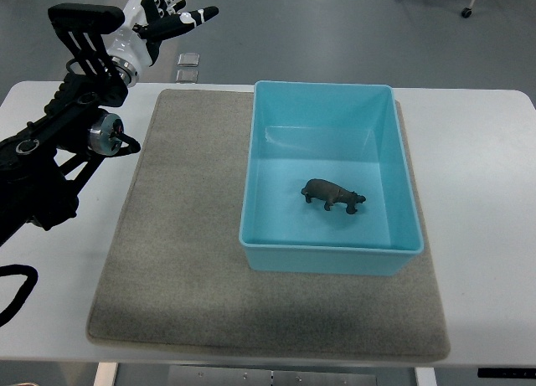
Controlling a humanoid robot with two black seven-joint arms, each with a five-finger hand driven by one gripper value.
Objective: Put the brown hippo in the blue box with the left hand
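Inside the blue box, on its floor and a little toward the near right part, stands the brown hippo; it is a small dark brown toy figure, upright on its four short legs, with a rounded bulky back and its blunt head pointing to the picture's right and slightly toward the near wall; it casts a faint shadow on the pale blue floor and touches none of the walls. Nothing else lies in the box; the box itself is a rectangular open-topped tub of light turquoise plastic with rounded corners and a smooth rim, and it sits on the right half of a grey felt mat; the mat lies on a white table, its far right corner tucked under the box.

Well apart from the box, at the upper left of the view, the left hand is raised past the far edge of the table, over the grey floor; its white and black fingers are spread wide and loose, pointing to the right, and hold nothing; the black arm behind it runs down along the picture's left edge, with a metal joint cap just beside the mat's left border. Two small square plates are set into the floor just beyond the table.
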